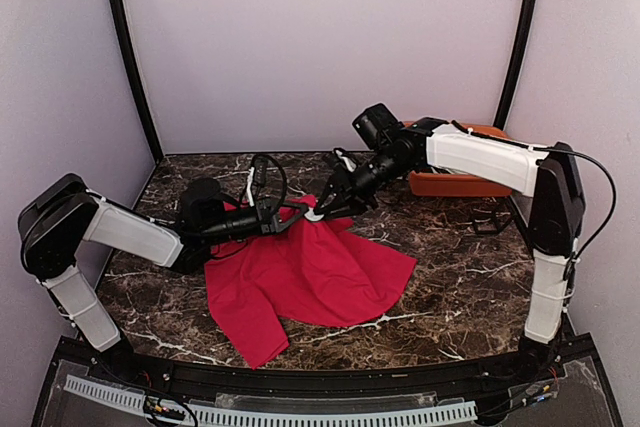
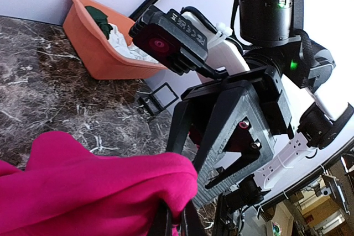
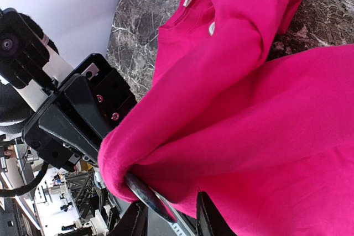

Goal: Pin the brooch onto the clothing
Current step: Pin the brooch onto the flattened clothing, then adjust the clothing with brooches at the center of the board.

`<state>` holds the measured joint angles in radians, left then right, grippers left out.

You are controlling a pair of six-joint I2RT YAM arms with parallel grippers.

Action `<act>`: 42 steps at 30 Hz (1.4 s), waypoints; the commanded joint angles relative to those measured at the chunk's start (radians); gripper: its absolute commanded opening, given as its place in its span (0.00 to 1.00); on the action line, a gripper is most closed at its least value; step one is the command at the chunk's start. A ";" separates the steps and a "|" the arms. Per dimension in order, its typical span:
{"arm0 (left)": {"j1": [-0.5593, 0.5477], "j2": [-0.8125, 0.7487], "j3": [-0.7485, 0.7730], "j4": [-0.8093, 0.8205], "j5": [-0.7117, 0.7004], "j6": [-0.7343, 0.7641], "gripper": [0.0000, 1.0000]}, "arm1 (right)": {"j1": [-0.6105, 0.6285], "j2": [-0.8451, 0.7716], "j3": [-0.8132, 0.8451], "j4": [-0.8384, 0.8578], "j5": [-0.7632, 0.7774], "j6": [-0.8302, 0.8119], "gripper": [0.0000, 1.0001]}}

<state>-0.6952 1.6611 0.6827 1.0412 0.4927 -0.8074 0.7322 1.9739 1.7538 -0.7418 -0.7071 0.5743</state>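
Bunched close against the left wrist lens, the clothing is rising in a pinched fold. The rest of it is lying spread on the marble table, left of and nearer than the orange bin. On that fold's peak the left gripper is clamping tight. From the bin's side the right gripper is hovering tip to tip with it, its fingers standing apart astride the same fold, seemingly not pressing it.
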 commanded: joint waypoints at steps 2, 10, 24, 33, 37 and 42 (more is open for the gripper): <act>-0.027 -0.018 0.022 0.158 0.120 -0.031 0.01 | -0.029 -0.130 -0.149 0.200 -0.092 0.012 0.28; -0.026 0.000 0.013 0.164 0.117 -0.040 0.05 | -0.047 -0.192 -0.288 0.344 -0.189 0.059 0.28; -0.027 -0.046 -0.012 -0.003 0.036 0.057 0.28 | -0.047 -0.198 -0.317 0.431 -0.278 0.129 0.29; -0.026 -0.209 -0.045 -0.283 -0.137 0.235 0.47 | -0.047 -0.189 -0.262 0.454 -0.250 0.110 0.33; -0.019 -0.318 -0.003 -0.586 -0.359 0.371 0.71 | -0.065 -0.140 -0.152 0.412 -0.207 0.077 0.36; 0.040 -0.350 0.116 -0.926 -0.511 0.492 0.94 | -0.123 -0.164 -0.073 0.233 -0.042 -0.018 0.42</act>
<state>-0.7010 1.3369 0.7181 0.4461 0.1623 -0.4541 0.6621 1.8313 1.6352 -0.3828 -0.8989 0.6418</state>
